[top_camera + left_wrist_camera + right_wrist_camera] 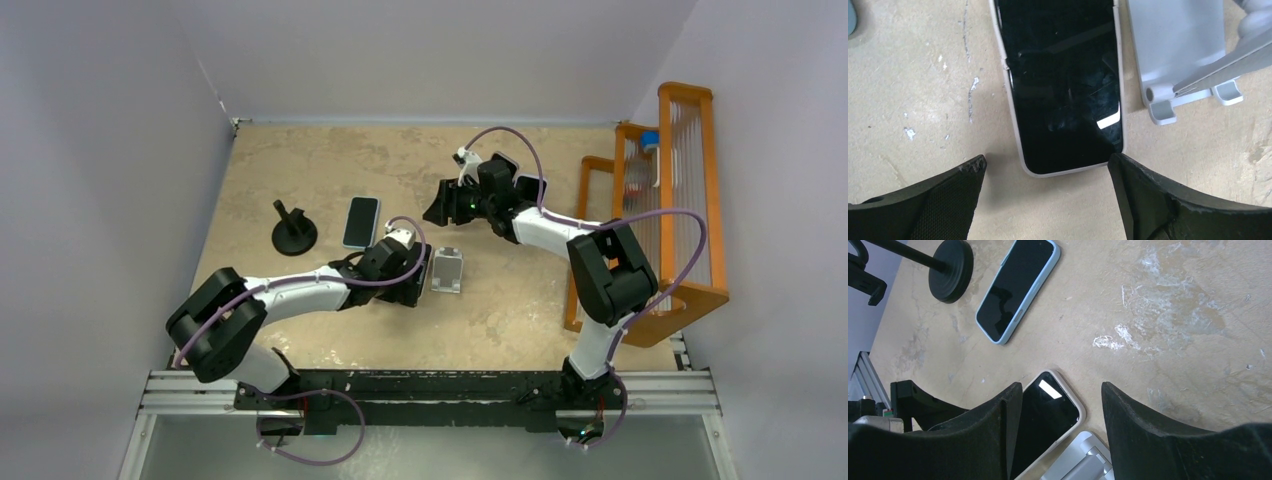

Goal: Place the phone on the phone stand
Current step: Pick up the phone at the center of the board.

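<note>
Phone (1063,85) is seen lying flat on the bench (913,100), screen up, with dark glass and a pale case. Phone stand (1178,45), grey, is set just beside its right edge; contact cannot be told. Two small lips are seen at the stand's near end. Left end effector (1047,165) is held with jaws spread wide. Fingers (948,200) are placed either side of the phone's near end, with nothing gripped.
</note>
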{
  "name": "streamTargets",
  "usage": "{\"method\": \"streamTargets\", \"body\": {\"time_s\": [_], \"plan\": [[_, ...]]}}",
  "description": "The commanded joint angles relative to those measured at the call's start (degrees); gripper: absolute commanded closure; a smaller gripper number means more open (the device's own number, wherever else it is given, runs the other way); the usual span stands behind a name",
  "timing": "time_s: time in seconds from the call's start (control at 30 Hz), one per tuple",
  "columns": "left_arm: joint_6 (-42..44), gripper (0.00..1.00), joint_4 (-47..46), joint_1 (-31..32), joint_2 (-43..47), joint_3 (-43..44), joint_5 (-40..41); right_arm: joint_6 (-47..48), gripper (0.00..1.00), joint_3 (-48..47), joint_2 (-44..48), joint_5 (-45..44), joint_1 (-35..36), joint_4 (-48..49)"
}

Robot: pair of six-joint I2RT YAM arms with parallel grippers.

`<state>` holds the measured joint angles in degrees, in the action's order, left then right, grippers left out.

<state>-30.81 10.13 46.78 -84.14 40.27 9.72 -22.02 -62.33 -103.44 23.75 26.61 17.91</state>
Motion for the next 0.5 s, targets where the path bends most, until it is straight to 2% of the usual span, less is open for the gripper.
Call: {"method": "streamTargets", "body": {"time_s": [0.0, 0.2, 0.47], "plan": [[2.1, 0.07, -4.4, -0.1, -2.7, 0.1, -2.2, 0.5, 0.38, 0.2, 2.8, 1.6, -0.1, 1.8], [4.5, 0.06, -6.5, -0.1, -4.9, 2.4, -3.7, 0.8, 0.38, 0.7, 2.7, 1.7, -0.1, 1.7], [3.3, 0.05, -5.7, 0.0, -9.4, 2.7, -5.6, 0.8, 0.38, 0.7, 2.7, 1.4, -0.1, 1.6]]}}
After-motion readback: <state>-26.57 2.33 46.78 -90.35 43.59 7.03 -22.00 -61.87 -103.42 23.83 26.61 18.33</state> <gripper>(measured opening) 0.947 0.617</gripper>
